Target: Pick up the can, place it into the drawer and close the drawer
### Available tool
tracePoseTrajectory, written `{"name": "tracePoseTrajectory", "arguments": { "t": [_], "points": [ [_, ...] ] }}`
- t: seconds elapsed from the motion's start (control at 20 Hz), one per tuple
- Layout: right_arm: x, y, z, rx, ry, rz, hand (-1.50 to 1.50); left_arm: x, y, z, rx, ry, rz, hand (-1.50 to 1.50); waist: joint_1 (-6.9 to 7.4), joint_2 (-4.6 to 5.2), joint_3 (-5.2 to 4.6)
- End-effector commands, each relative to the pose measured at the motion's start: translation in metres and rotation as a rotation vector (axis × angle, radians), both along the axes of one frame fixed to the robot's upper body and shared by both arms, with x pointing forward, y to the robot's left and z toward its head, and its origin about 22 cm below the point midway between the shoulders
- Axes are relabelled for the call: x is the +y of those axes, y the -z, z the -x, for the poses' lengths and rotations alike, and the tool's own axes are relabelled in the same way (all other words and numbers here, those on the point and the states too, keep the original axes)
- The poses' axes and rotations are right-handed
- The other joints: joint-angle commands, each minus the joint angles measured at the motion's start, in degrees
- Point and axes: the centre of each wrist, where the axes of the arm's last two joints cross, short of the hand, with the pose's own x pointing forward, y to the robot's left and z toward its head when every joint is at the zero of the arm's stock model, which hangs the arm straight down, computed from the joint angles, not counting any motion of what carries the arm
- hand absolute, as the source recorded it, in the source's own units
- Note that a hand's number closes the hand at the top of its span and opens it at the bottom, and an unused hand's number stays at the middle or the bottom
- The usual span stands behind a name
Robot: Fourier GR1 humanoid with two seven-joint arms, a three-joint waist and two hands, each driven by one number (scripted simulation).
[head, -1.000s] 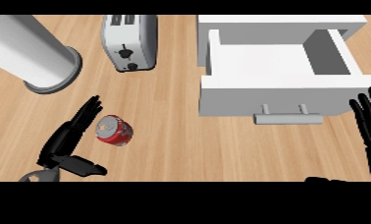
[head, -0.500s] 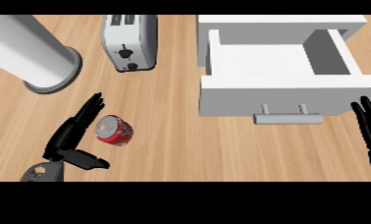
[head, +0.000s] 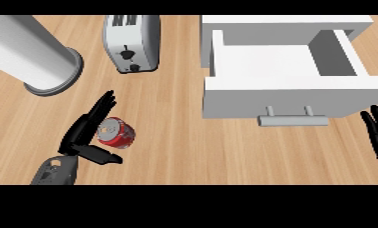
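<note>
Red can point(head: 116, 133) sits on wood counter point(head: 177, 122), between left hand point(head: 83, 133) fingers point(head: 98, 111) and thumb, fingers straight, not curled round it. Right hand point(head: 370, 131) open at right edge, below open drawer point(head: 284, 72).

The wooden counter point(head: 177, 137) bears a toaster point(head: 132, 42), grey cylinder point(head: 35, 54), red can point(head: 117, 133) and white drawer unit point(head: 284, 69).

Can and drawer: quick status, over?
Left hand open, fingers and thumb either side of the red can. Right hand resting open at right edge. Drawer open, nothing between it and the can.
</note>
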Motion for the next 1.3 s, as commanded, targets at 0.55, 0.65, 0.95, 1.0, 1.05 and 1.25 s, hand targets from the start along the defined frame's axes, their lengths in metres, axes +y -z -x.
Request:
{"name": "tracePoseTrajectory", "arguments": {
  "t": [0.55, 0.65, 0.95, 1.0, 1.05, 1.25],
  "points": [
    [0.002, -0.013, -0.009, 0.003, -0.008, -0.007, -1.50, -0.046, 0.002, -0.014, -0.024, 0.083, 0.027, -1.50, 0.14, 0.00, 0.00],
    [0.005, -0.005, -0.001, 0.002, -0.015, -0.008, -1.50, -0.054, 0.008, -0.006, 0.005, 0.081, 0.053, -1.50, 0.15, -0.03, 0.01],
    [0.002, -0.007, 0.001, -0.018, 0.012, -0.021, -1.50, -0.045, 0.000, -0.018, -0.006, 0.127, 0.103, 1.50, 0.04, 0.01, 0.00],
    [0.002, -0.021, -0.011, -0.019, -0.001, -0.024, -1.50, -0.045, 0.001, -0.004, -0.027, 0.118, 0.127, 1.50, 0.33, -0.03, 0.01],
    [-0.020, 0.009, -0.003, -0.012, 0.010, -0.026, -1.50, -0.062, -0.007, -0.020, 0.000, 0.131, 0.146, 1.50, 0.17, -0.04, 0.03],
    [0.010, -0.026, 0.015, -0.021, 0.005, -0.015, -1.50, -0.078, -0.028, -0.032, -0.026, 0.157, 0.156, 1.50, 0.04, -0.08, 0.00]
  ]
}}
